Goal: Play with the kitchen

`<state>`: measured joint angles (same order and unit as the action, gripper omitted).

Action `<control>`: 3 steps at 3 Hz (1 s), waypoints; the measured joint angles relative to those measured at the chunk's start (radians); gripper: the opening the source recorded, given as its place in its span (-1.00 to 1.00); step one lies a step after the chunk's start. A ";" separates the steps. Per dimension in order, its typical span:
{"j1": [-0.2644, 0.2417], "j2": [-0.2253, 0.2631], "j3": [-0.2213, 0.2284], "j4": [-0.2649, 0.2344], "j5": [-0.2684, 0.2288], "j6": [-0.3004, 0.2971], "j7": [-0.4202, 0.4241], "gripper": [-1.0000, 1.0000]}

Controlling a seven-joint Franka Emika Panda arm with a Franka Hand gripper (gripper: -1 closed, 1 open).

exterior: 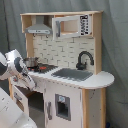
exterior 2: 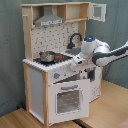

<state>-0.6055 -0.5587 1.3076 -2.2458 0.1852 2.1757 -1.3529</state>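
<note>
Now the kitchen (exterior 2: 55, 75) fills both exterior views, tall, white and light wood, standing on the wooden floor (exterior 2: 15, 117) with a grey curtain (exterior: 115, 40) behind it, and the arm reaches in at worktop height. The hand (exterior 2: 76, 61) sits at the front edge of the surface (exterior: 97, 80), just beside the hob (exterior: 45, 67), with the oven door (exterior 2: 67, 100) directly below it and hanging ajar, its top tipped outward in the second exterior view. Whether the fingers are apart or together I cannot tell from either view, so no call there. My read is that the step in hand is working something along the front panel, perhaps a knob or that door; to do it well the hand should come in square to the panel, stay low and slow, and keep clear of the small pot (exterior 2: 46, 56) sitting on the hob just beyond it. The first exterior view best shows the grey sink (exterior: 72, 74) and the lower cabinet door (exterior: 62, 107), both well off to the far side of the hand, while the black faucet (exterior: 84, 59) appears in both; only the second gives the open oven door and the range hood (exterior 2: 49, 19) face-on above the hand.
</note>
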 joint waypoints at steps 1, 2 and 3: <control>-0.075 0.014 0.065 0.000 0.000 0.024 -0.035 -1.00; -0.146 0.027 0.142 -0.002 0.001 0.052 -0.035 -1.00; -0.216 0.030 0.216 -0.003 0.002 0.073 -0.035 -1.00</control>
<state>-0.8219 -0.5283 1.5236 -2.2483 0.1874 2.2483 -1.3879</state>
